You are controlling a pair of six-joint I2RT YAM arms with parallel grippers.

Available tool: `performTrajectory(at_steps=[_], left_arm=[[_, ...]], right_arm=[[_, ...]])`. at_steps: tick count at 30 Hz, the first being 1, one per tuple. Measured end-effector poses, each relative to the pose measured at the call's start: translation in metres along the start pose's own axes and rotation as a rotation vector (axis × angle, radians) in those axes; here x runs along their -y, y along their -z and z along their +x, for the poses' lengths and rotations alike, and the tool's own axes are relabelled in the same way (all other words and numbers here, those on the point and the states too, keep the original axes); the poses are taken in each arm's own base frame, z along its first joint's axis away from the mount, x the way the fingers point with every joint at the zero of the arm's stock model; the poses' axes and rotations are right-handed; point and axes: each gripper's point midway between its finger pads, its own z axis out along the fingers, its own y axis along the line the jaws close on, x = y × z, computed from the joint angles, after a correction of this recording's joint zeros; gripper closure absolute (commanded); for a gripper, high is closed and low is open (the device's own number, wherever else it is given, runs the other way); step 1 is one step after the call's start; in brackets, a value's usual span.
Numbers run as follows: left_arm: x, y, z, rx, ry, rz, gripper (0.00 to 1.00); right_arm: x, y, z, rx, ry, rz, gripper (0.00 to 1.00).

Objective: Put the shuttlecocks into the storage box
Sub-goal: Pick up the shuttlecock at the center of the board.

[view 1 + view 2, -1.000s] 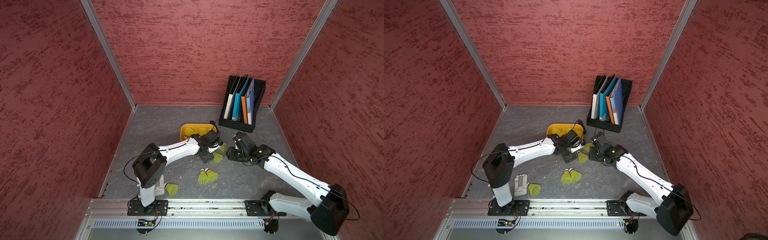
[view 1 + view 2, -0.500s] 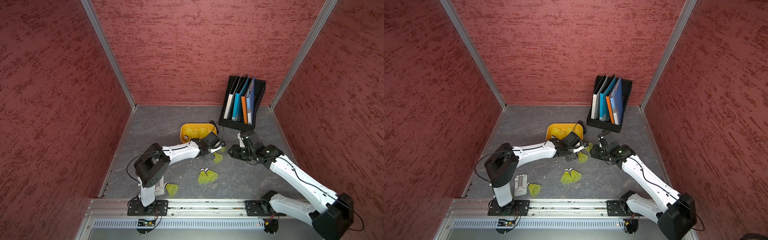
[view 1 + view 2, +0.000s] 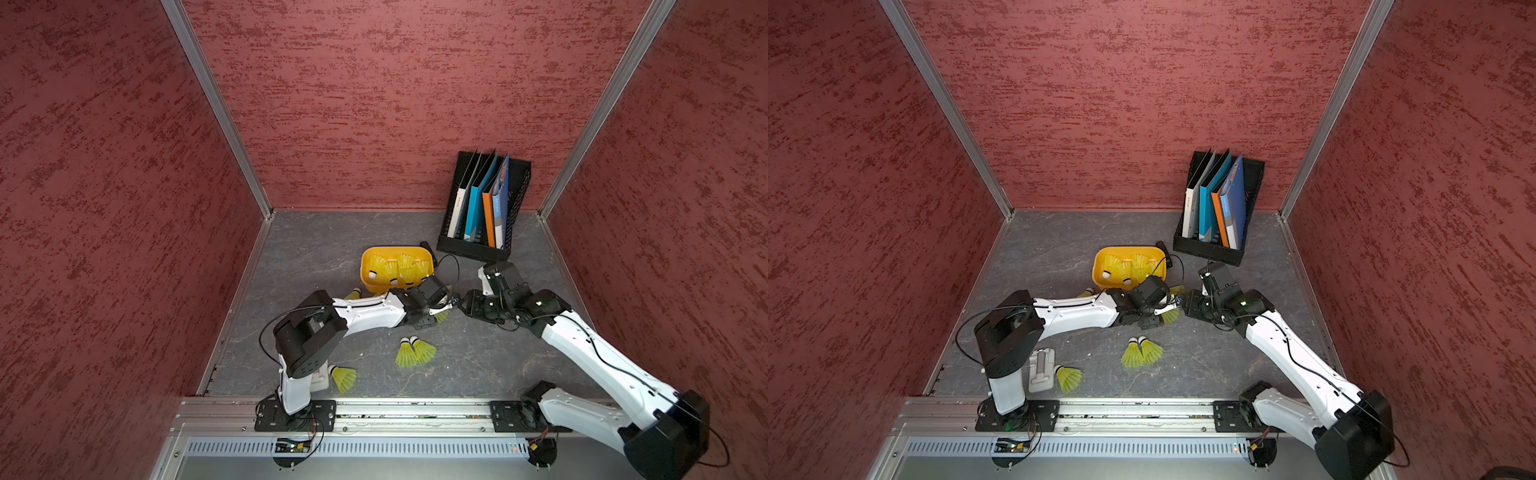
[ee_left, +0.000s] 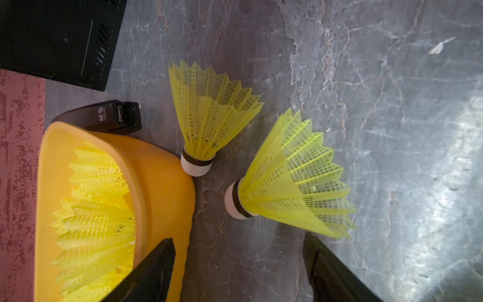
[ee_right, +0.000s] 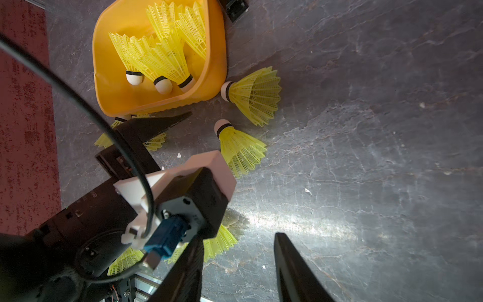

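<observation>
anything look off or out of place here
Not everything is in the storage box: two shuttlecocks lie beside its corner, a pair mid-table, one by the left arm's base. A black stapler sits against the box, which looks out of place.

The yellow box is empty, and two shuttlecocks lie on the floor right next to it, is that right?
Not quite. The box is not empty: the right wrist view shows several shuttlecocks lying in it. Two loose shuttlecocks do lie on the floor right next to it.
</observation>
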Motion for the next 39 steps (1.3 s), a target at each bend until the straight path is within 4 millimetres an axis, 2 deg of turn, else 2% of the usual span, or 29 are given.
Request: performTrajectory(at_steps=[6,16,24,29,31,39], left_arm=[[0.009,-0.010,0.001,-0.011,-0.006,0.025,0.19],[0.008,-0.011,-0.027,0.044,0.003,0.037,0.23],[0.012,-0.019,-0.044,0.066,0.020,0.073,0.30],[0.014,-0.023,-0.053,0.064,0.059,0.122,0.39],[0.015,-0.023,-0.053,0.061,0.085,0.152,0.41],[0.022,-0.018,-0.045,0.037,0.179,0.257,0.41]], right_arm=[[0.002,0.003,0.001,-0.001,-0.004,0.004,0.53],[0.004,0.007,0.003,0.002,-0.006,0.002,0.53],[0.004,0.011,0.004,0.007,-0.006,-0.001,0.53],[0.005,0.013,0.005,0.007,-0.011,-0.002,0.53],[0.005,0.013,0.006,0.007,-0.013,-0.003,0.53],[0.011,0.005,0.016,-0.025,-0.050,0.001,0.53]])
